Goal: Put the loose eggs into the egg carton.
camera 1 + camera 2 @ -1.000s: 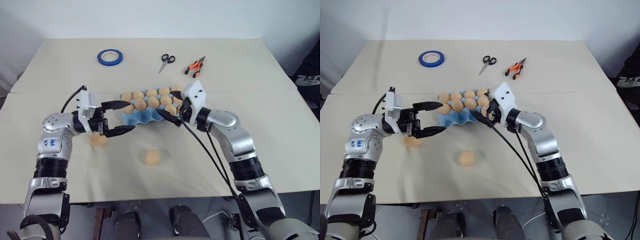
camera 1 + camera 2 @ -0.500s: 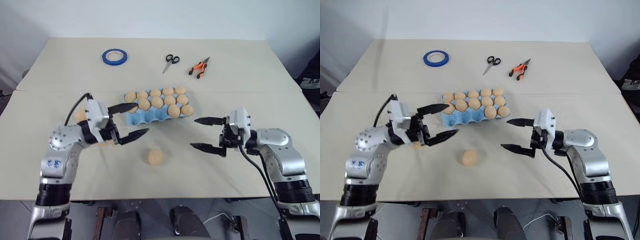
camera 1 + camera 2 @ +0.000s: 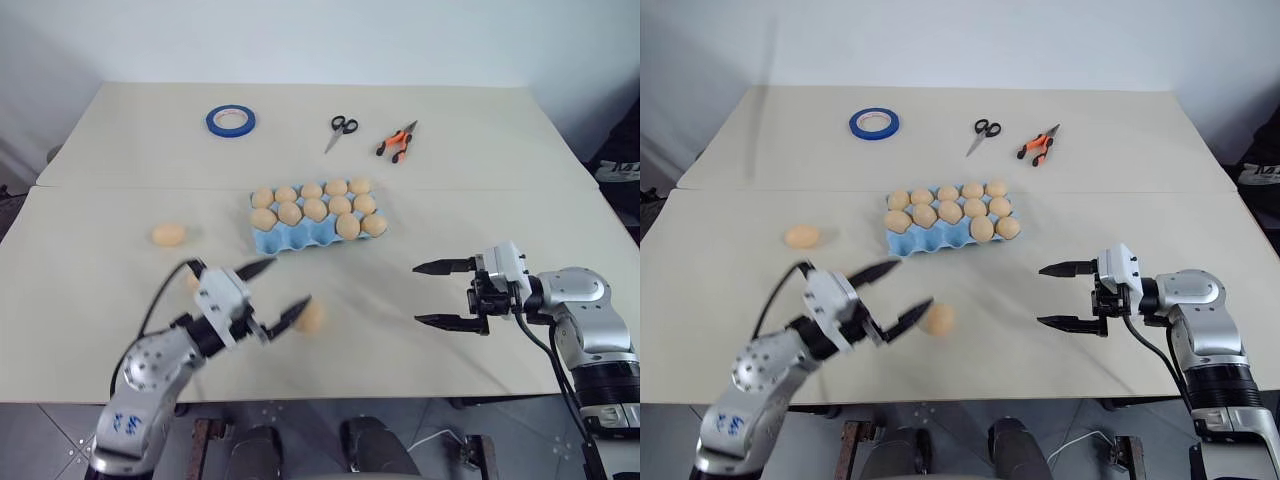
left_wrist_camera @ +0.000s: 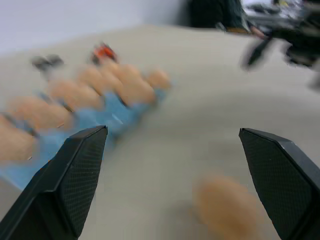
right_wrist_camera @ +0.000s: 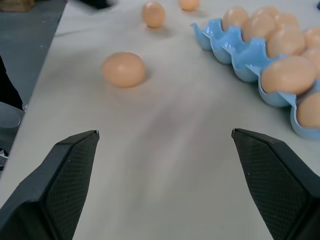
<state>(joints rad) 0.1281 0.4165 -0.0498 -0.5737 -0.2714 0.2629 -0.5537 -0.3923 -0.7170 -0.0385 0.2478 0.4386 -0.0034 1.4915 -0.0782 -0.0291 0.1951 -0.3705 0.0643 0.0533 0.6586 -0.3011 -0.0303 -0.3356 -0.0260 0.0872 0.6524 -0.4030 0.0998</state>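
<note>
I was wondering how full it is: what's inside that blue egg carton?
The egg carton holds twelve tan eggs, ten in its two far rows and two at the right end of the near row; the near row's other cups look empty, though their bottoms are hidden behind the front wall.

1. Left gripper (image 3: 276, 292): low at near left of the head views, fingers spread wide, empty, pointing forward and toward the right; forearm angled up from the lower left corner.
2. Right gripper (image 3: 432, 293): at right, fingers parted wide, empty, pointing leftward, roughly level; elbow bent, forearm reaching in from the right edge.
</note>
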